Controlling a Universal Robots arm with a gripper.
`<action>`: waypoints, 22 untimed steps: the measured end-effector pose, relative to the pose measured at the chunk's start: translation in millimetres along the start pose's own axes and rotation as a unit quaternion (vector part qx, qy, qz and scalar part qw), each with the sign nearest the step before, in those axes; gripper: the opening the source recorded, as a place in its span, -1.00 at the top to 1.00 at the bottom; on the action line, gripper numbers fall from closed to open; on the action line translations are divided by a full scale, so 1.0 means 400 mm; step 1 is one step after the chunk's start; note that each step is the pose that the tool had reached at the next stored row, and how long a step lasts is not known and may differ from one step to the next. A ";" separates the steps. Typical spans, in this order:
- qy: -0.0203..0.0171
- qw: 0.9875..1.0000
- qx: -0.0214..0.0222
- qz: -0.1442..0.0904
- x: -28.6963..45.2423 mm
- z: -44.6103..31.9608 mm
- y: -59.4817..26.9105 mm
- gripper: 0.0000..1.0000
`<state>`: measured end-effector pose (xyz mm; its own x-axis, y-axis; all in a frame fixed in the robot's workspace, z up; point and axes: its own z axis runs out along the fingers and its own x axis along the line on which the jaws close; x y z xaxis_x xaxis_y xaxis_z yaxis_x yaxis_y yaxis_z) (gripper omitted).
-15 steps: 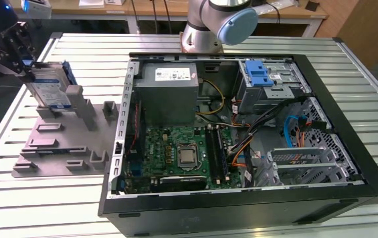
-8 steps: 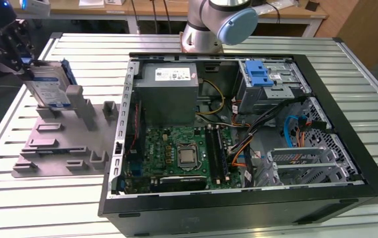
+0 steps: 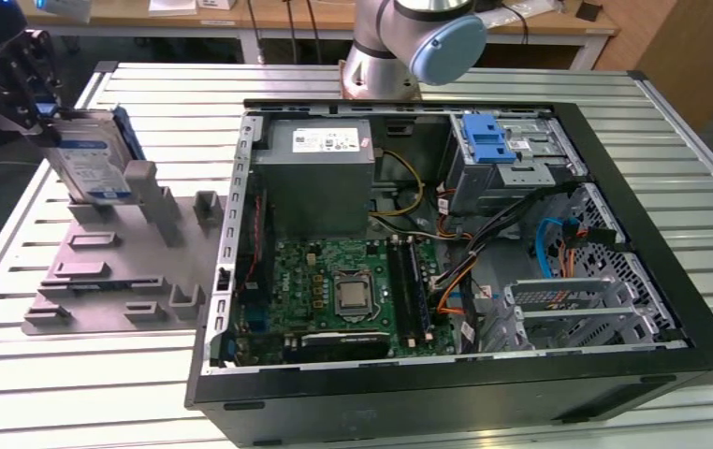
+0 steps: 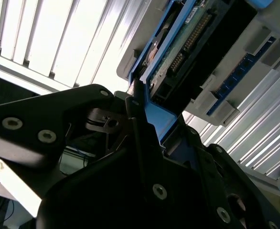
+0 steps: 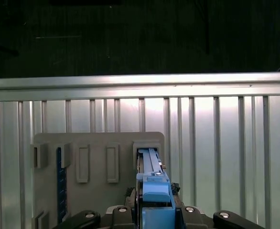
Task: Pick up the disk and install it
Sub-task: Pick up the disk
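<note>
The gripper (image 3: pixel 35 110) is clamped tight on the upper end of the disk (image 3: pixel 88 157), jaws pinched right onto its blue rail (image 5: pixel 152 183). The disk stands on edge in a slot of the grey holder (image 3: pixel 107 271), which lies by the table (image 3: pixel 32 393) edge at the exterior view's left, outside the open computer case (image 3: pixel 457 402). There's a white-and-blue label with a barcode on the disk's broad face, and a white sticker (image 3: pixel 319 140) on the grey power supply (image 3: pixel 319 187) in the case, but I can't read the print on either.
</note>
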<state>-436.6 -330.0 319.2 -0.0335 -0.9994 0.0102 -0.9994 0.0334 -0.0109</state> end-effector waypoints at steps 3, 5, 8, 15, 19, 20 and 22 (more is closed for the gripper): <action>0.000 1.000 0.000 0.000 0.000 -0.009 0.000 0.27; 0.000 1.000 0.000 0.000 0.000 -0.028 0.000 0.27; 0.000 1.000 0.000 0.000 0.000 -0.039 0.000 0.27; 0.000 1.000 0.000 0.000 0.001 -0.067 -0.001 0.27; 0.000 1.000 0.000 0.000 0.001 -0.082 -0.001 0.27; 0.000 1.000 0.000 0.000 0.001 -0.086 -0.001 0.27; 0.000 1.000 0.000 0.000 0.001 -0.092 -0.001 0.27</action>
<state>-436.6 -330.1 356.2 -0.0335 -0.9994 0.0102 -0.9994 0.0334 -0.0108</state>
